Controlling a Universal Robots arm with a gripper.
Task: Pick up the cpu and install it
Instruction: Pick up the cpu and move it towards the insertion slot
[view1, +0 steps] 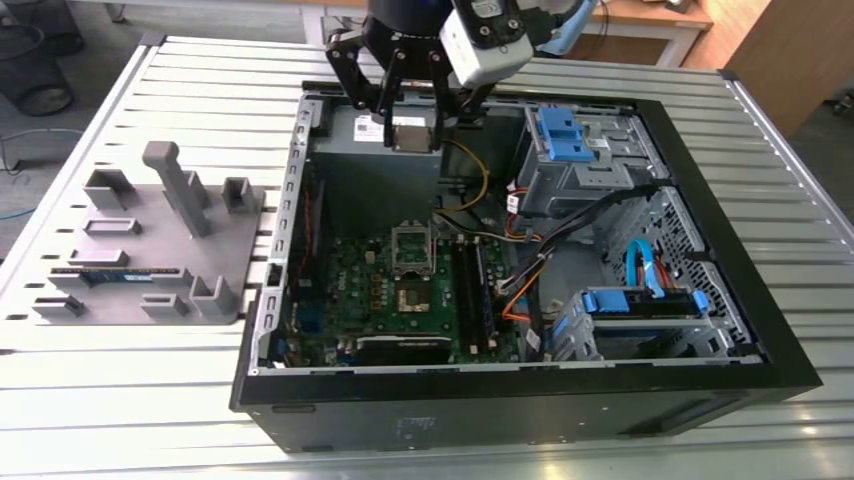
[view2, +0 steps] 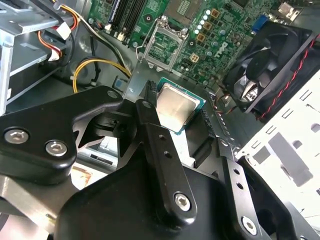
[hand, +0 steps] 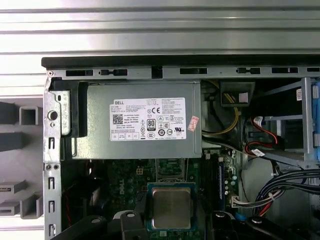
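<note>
Open desktop case (view1: 534, 415) lies on its side at the centre of the exterior view, motherboard (view1: 360, 300) exposed. Pick-up done: the gripper (view1: 414, 135), upper middle, hangs over the power supply (hand: 140, 120), its fingers (view2: 152, 130) pinched on opposite edges of the cpu (view2: 176, 107), well clear of the board. Install left: socket (view2: 167, 45) looks empty and uncovered. Surface: slatted metal table (view1: 107, 420), with a grey fixture tray (view1: 247, 245) at left. Room: wooden panel (view1: 787, 50), upper right.

open computer case (view1: 534, 412) on slatted table (view1: 134, 400) | power supply (hand: 145, 120) inside | grey fixture (view1: 167, 255) at exterior view's left
</note>
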